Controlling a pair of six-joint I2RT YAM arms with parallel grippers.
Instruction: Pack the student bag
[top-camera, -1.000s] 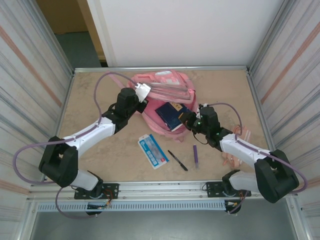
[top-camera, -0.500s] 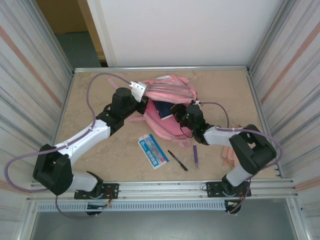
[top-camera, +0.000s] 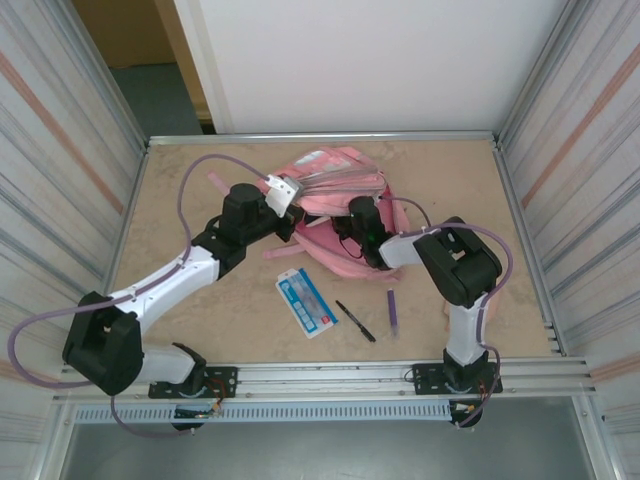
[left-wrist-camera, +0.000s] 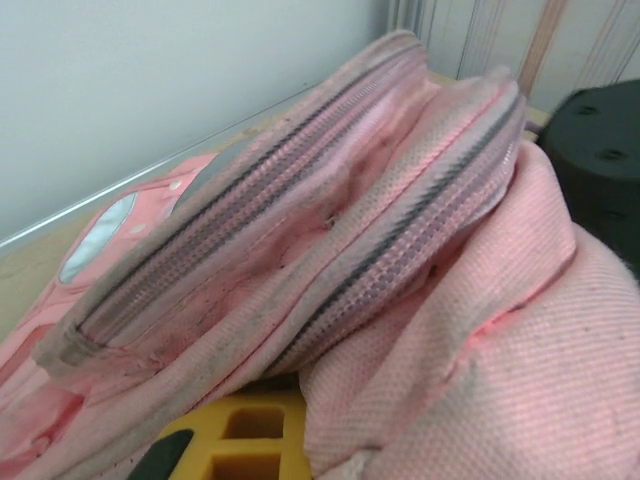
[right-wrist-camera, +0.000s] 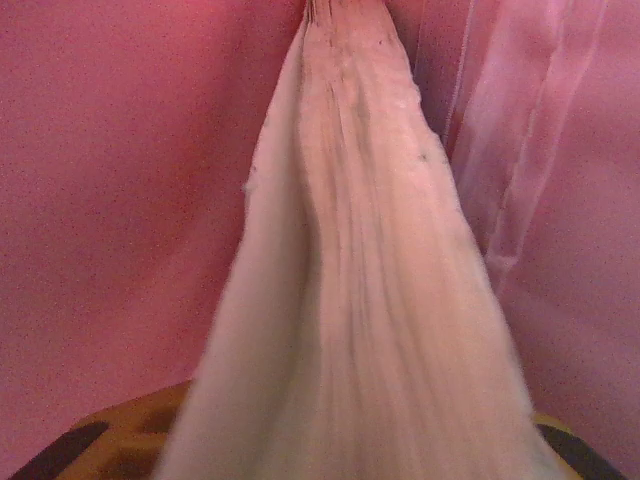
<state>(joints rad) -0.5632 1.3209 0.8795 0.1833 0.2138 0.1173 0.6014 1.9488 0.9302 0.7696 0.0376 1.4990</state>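
The large pink fabric backpack (top-camera: 335, 165) lies at the far middle of the tan table (top-camera: 450, 180). The left gripper (top-camera: 292, 200) is clenched on its zippered edge; the right gripper (top-camera: 348, 228) reaches into its mouth, and its jaws stand partly open

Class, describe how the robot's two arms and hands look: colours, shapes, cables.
The left arm and right arm share white link shells and chunky black joint housings. A lilac cable loops beside each. The left hand has a pale grey end piece; its fingers are yellow with hollow cells.
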